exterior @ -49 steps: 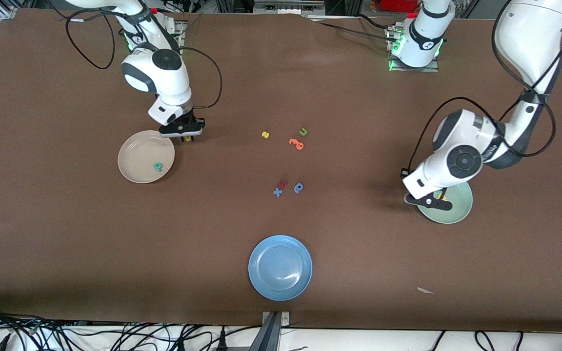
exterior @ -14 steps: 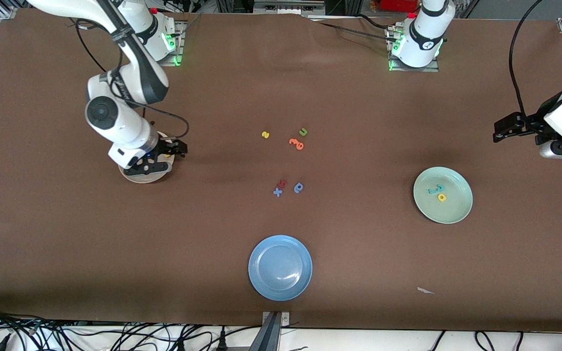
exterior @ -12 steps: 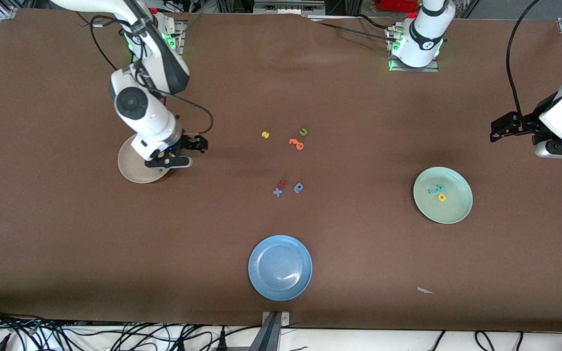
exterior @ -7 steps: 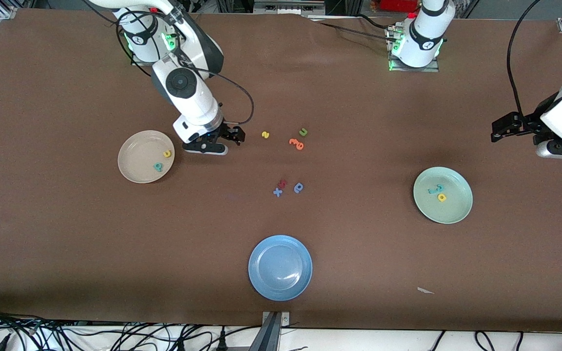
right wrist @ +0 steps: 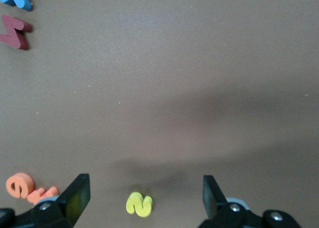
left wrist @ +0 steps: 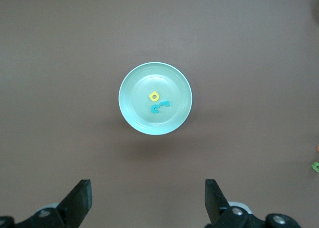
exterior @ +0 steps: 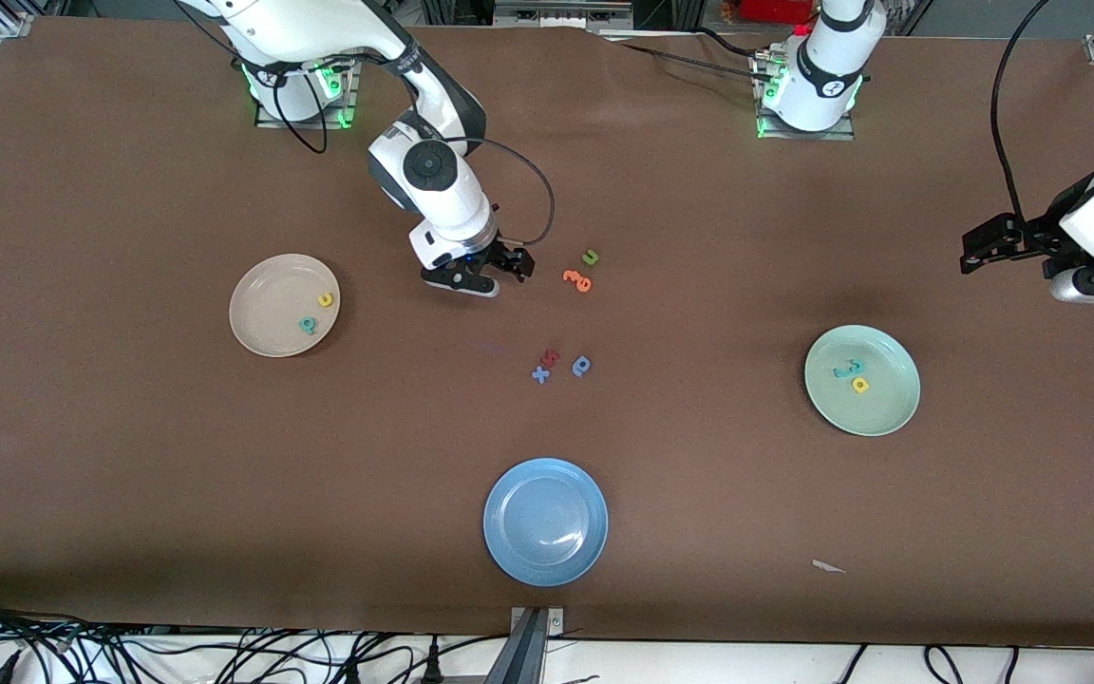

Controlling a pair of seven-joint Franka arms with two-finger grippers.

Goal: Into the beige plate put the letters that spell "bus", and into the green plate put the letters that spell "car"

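Right tool (exterior: pixel 512 267), jaws spread wide and empty, poised low over small yellow foam "s" (right wrist: pixel 139 204), flat-cut and matte, lying on brown felt-like desk (exterior: pixel 129 475). Left tool (left wrist: pixel 147 198), likewise spread and empty, waiting high over the desk, well toward the left arm's end from that "s".

Judged nearly done. Teal looped foam "b" (exterior: pixel 307 325) and yellow foam "u" (exterior: pixel 325 300) lying in round, shallow beige plate (exterior: pixel 257 285), well apart from the "s" toward the right arm's end. Teal "c" (left wrist: pixel 156 109), teal hooked "r" (left wrist: pixel 166 104) and yellow looped "a" (left wrist: pixel 154 95) lying close together in smooth pale green plate (exterior: pixel 879 410), well apart from the "s" toward the left arm's end.

Left to do: gripping the "s" and carrying it to the beige plate.
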